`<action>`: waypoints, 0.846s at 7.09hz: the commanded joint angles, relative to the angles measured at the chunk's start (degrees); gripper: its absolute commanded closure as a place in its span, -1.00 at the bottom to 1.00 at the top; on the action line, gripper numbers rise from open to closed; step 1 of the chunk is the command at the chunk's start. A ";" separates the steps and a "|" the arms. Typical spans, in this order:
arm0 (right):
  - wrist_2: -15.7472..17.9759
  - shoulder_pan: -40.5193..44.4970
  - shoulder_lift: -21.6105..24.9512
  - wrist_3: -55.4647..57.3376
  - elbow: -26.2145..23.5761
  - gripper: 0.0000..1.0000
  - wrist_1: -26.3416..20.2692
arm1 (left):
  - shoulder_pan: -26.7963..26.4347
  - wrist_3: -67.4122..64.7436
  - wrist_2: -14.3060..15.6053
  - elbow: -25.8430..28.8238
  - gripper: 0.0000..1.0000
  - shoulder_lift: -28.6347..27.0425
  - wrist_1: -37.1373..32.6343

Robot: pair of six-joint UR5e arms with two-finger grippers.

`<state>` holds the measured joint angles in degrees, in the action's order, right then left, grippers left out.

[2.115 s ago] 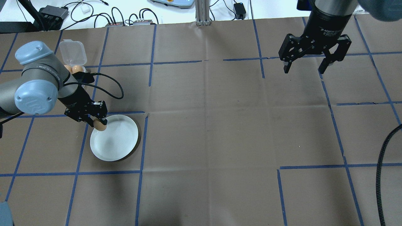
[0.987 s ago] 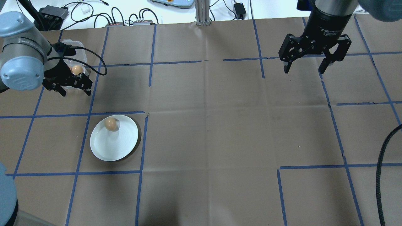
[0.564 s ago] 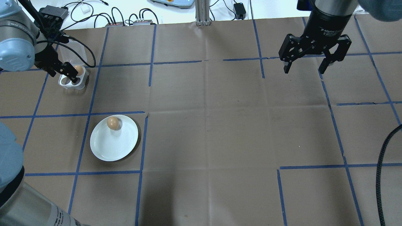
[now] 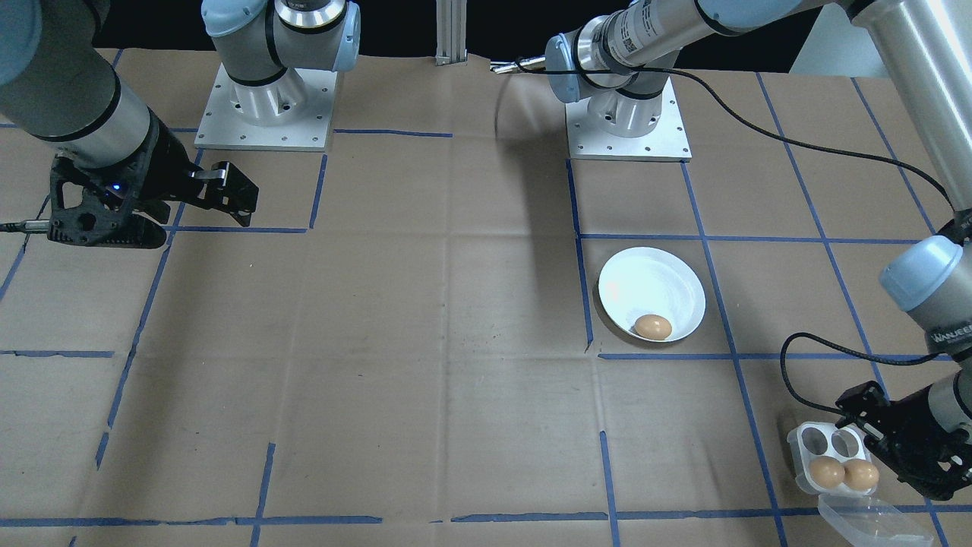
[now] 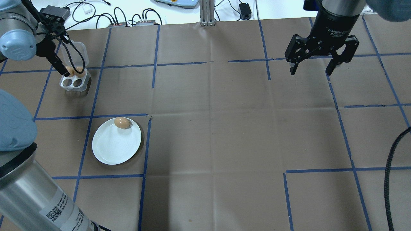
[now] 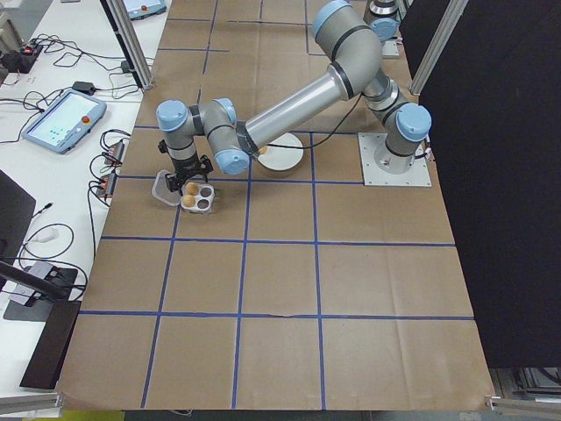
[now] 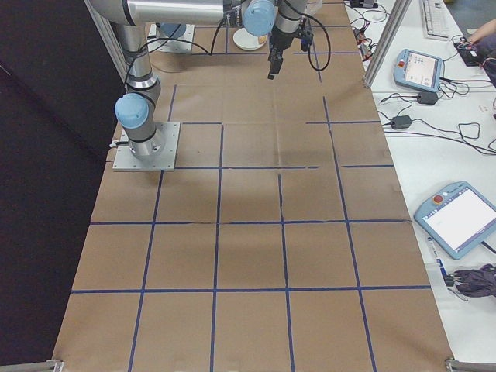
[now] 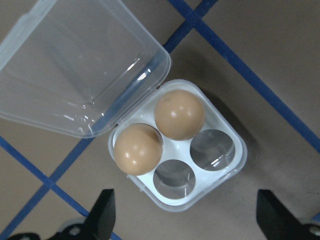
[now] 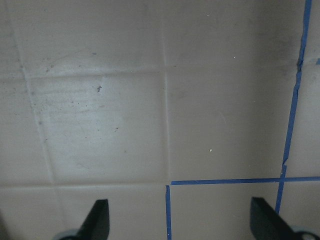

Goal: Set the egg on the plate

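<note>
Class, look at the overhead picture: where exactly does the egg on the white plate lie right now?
In the overhead view the egg lies at the far rim of the plate, on the table's left side, near a blue tape line and nearer the robot than the egg tray.

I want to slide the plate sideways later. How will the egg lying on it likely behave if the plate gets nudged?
The egg lies on its side near the rim of the plate, unrestrained, so it would probably roll. The plate is shallow and looks smooth, so its low rim may not stop it. A shell is likely fragile; a roll onto the table could crack it.
</note>
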<state>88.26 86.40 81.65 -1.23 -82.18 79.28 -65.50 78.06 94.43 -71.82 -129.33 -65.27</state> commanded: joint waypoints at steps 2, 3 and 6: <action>-0.02 0.00 0.00 0.00 0.00 -1.00 0.00 | 0.55 1.66 -0.64 1.94 -0.99 -3.80 9.05; -0.02 0.00 -0.09 0.00 0.00 -1.00 0.00 | 0.72 1.65 -2.48 2.03 -0.99 -4.43 9.10; -0.02 0.00 0.00 0.00 0.00 -1.00 0.00 | 1.16 2.10 -4.52 0.98 -0.99 -3.48 4.22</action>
<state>88.28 86.40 81.64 -1.23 -82.18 79.28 -64.63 80.39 90.31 -70.67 -133.40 -58.01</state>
